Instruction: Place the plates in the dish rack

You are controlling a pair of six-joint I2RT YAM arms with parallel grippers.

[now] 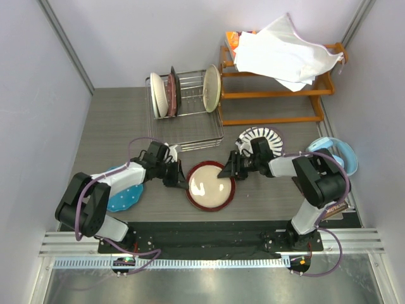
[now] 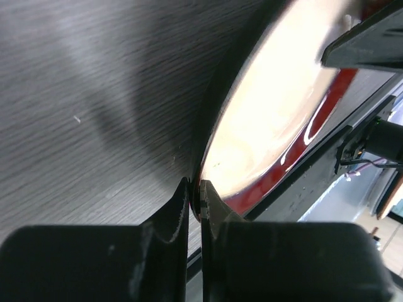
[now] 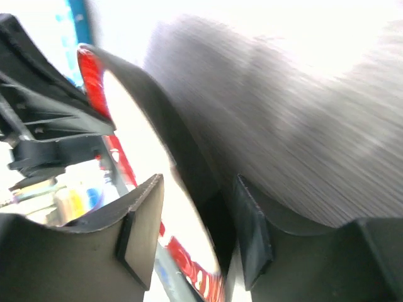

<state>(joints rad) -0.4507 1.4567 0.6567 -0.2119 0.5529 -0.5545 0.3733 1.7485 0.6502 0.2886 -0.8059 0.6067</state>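
The cream plate with a dark red rim [image 1: 210, 185] is at the table's middle front. My left gripper [image 1: 180, 179] is shut on its left rim; in the left wrist view the fingertips [image 2: 195, 195] pinch the rim and the plate [image 2: 277, 107] is raised off the table on that side. My right gripper [image 1: 226, 171] is open with the plate's right rim [image 3: 145, 163] between its pads [image 3: 141, 226], not clamped. The silver dish rack [image 1: 190, 136] holds upright plates, among them a cream-green one [image 1: 211, 88]. The blue dotted plate [image 1: 123, 197] lies under my left arm. The striped plate [image 1: 261, 138] lies behind my right gripper.
An orange wooden shelf rack [image 1: 272, 95] with a white cloth [image 1: 281, 50] stands at the back right. Blue headphones [image 1: 336, 155] lie at the right edge. Grey walls close in both sides.
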